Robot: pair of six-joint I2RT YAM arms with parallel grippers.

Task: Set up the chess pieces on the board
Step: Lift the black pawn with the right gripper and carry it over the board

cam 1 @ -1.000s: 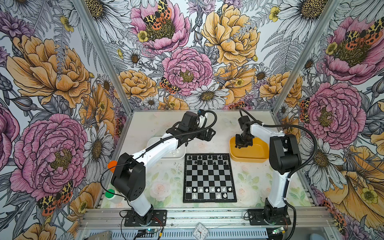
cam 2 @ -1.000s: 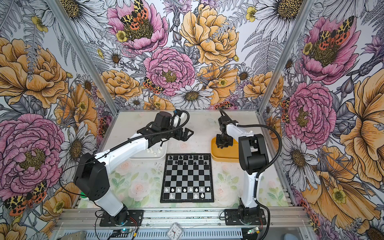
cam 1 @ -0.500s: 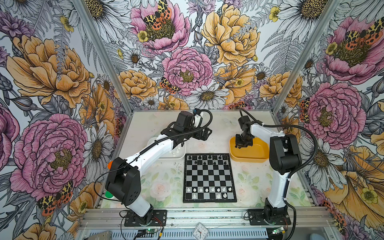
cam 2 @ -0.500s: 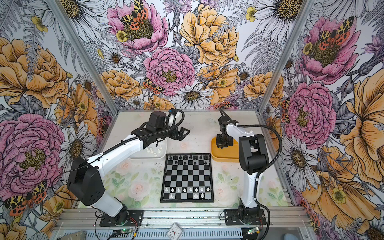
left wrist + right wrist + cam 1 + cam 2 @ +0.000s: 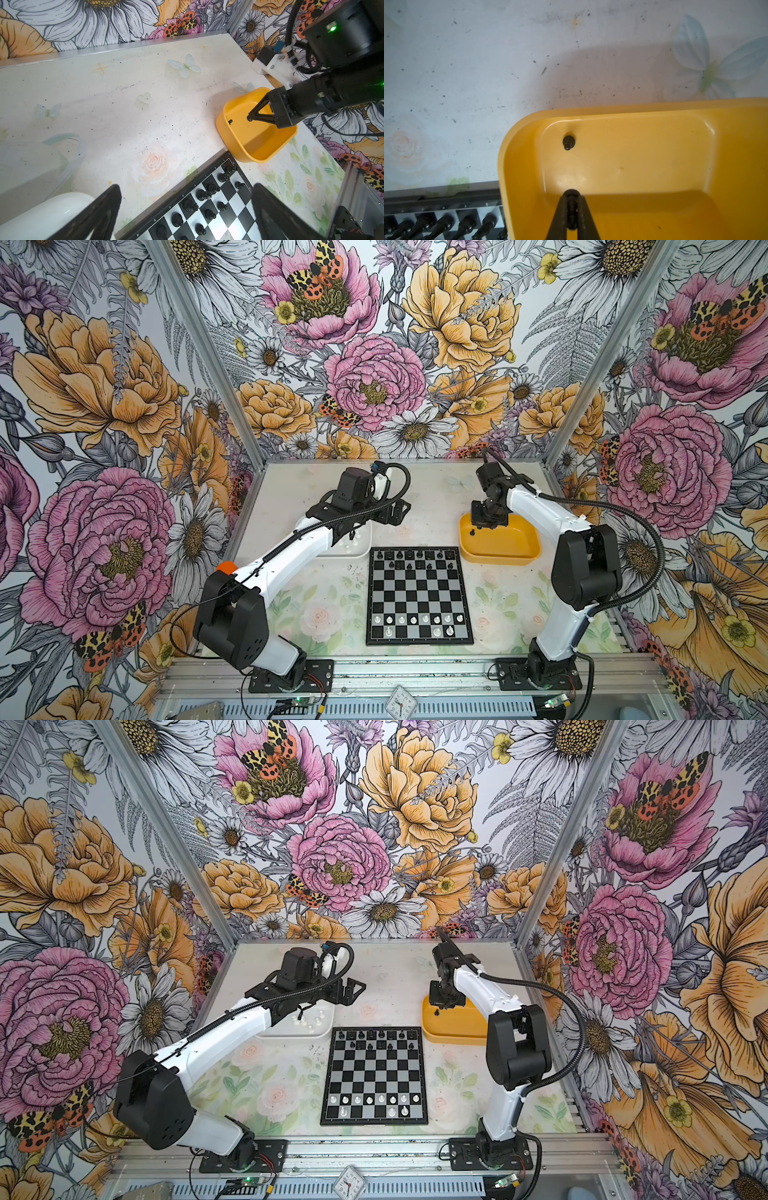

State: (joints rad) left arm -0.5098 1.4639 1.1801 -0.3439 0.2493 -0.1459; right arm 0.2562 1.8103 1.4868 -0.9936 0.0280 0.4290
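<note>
Your right gripper (image 5: 572, 194) pinches a black piece (image 5: 572, 214), its long axis along the fingers, inside the yellow tray (image 5: 498, 559) at centre right in both top views; your left gripper (image 5: 401, 510) hangs spread wide, up-left of the board (image 5: 419, 593); another black pawn (image 5: 568, 143) sits in that tray.

The board (image 5: 419, 595) lies in the middle of the surface (image 5: 436, 497), with pieces (image 5: 409, 567) on its far and near rows. The left tray (image 5: 362, 549) and the right tray (image 5: 498, 559) sit beside its far corners. A single piece (image 5: 471, 533) lies in the right tray.
</note>
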